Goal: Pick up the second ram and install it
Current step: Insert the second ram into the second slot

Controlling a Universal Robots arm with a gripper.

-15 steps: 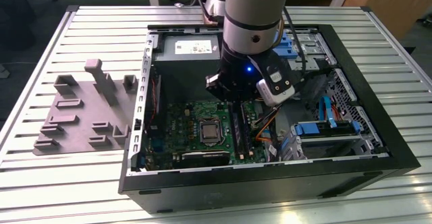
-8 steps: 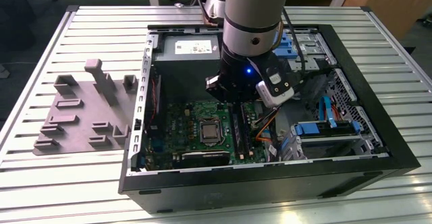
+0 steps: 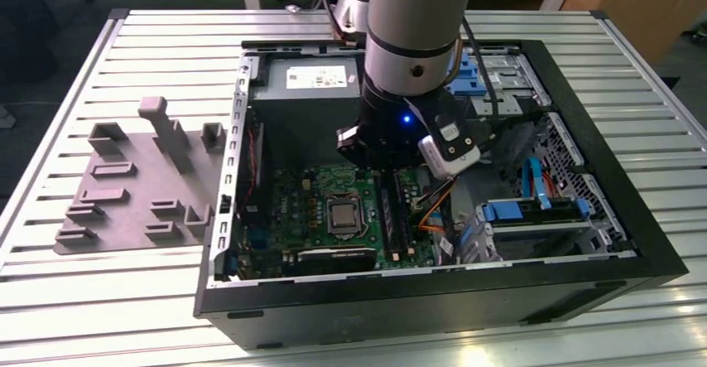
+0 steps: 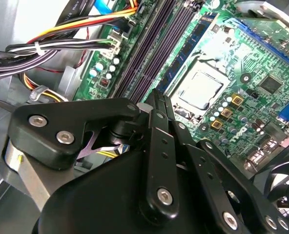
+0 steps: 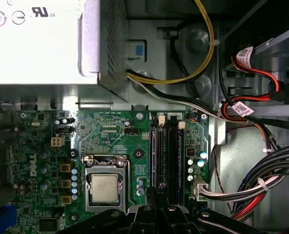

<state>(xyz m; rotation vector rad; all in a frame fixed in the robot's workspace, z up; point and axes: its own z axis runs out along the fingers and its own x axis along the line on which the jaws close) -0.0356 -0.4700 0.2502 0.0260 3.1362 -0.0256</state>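
Inside the open black computer case [image 3: 442,305], over the green motherboard [image 5: 110,131], the arm's black gripper [image 5: 156,189] is lowered above the row of long black memory slots [image 5: 173,156].

- The second ram [image 5: 156,151], a long, narrow dark circuit strip, is seen edge-on. It stands in line with the slot nearest the square silver processor [image 5: 104,187]. In the exterior view it is made out as a thin dark strip [image 3: 389,218] just beside the processor socket.
- Its long axis is laid along the slots, running from the end near the grey power-supply box [image 3: 310,102] toward the opposite case wall.
- The strip is placed directly beneath the gripper, at about its mid-length. No offset to either side is noted in the first wrist view.
- In both wrist views the jaws are drawn almost together. They are judged to be closed across the strip's top edge, though the contact itself is hidden by the fingers [image 4: 155,105].
- How deep the strip is seated in its slot cannot be told.
- A grey moulded tray [image 3: 132,193] is set on the slatted metal counter [image 3: 111,301], well apart from the case, on the exterior view's left.
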